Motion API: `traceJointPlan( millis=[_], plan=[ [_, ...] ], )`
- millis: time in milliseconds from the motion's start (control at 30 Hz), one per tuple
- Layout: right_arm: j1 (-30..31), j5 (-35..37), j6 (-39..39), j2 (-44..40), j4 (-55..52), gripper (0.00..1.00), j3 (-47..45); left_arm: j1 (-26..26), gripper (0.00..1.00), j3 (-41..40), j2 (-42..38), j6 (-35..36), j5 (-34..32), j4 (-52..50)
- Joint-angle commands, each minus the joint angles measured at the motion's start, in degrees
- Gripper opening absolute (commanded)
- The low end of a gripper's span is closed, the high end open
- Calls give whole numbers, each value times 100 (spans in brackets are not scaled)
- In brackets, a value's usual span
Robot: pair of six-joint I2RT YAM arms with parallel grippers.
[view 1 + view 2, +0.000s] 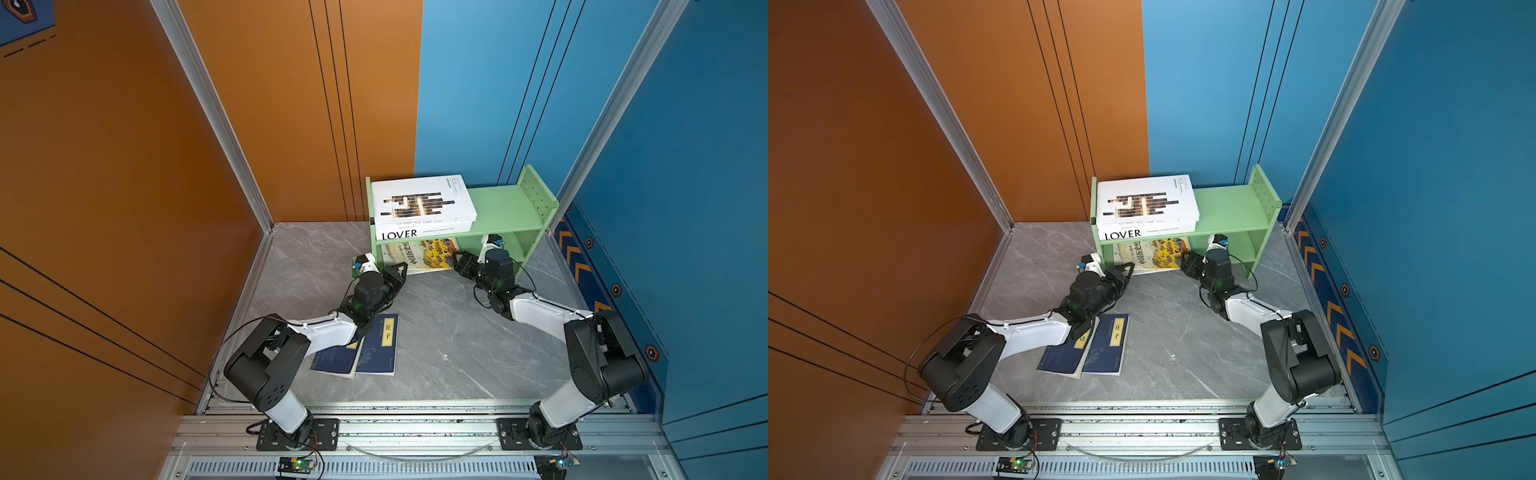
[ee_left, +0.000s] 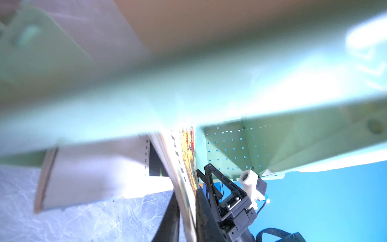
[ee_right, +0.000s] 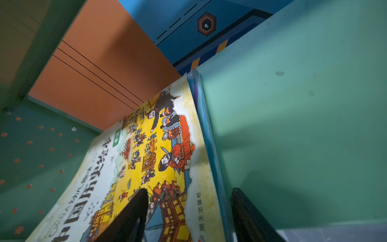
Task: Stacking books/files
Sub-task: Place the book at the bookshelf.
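Observation:
A white book with brown-black bars (image 1: 422,199) lies on the thick white "LOVER" book (image 1: 415,232) on top of the green shelf (image 1: 503,203). Below them, the yellow picture book (image 1: 428,253) stands tilted in the lower compartment. A thin light-blue book (image 3: 207,130) rests behind it. My left gripper (image 1: 401,268) is shut on the yellow book's left edge (image 2: 188,150). My right gripper (image 3: 189,190) is open and straddles the right edges of both books. Two navy yellow-labelled books (image 1: 380,345) lie flat on the floor under my left forearm.
The shelf's perforated right side panel (image 1: 536,195) stands close behind my right wrist. Orange and blue walls enclose the grey marble floor (image 1: 449,332). An aluminium rail (image 1: 415,432) carries both arm bases at the front edge.

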Motion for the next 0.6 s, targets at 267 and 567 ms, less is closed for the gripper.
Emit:
traceJointPlan(
  millis=[267,567],
  plan=[
    [-279,-197,119,-173,190,65,-181,-269,18,92,272,-49,-288,124],
    [-327,-224,37,-151,36,57,-203,-303,10,77,331,-183,-443,125]
  ],
)
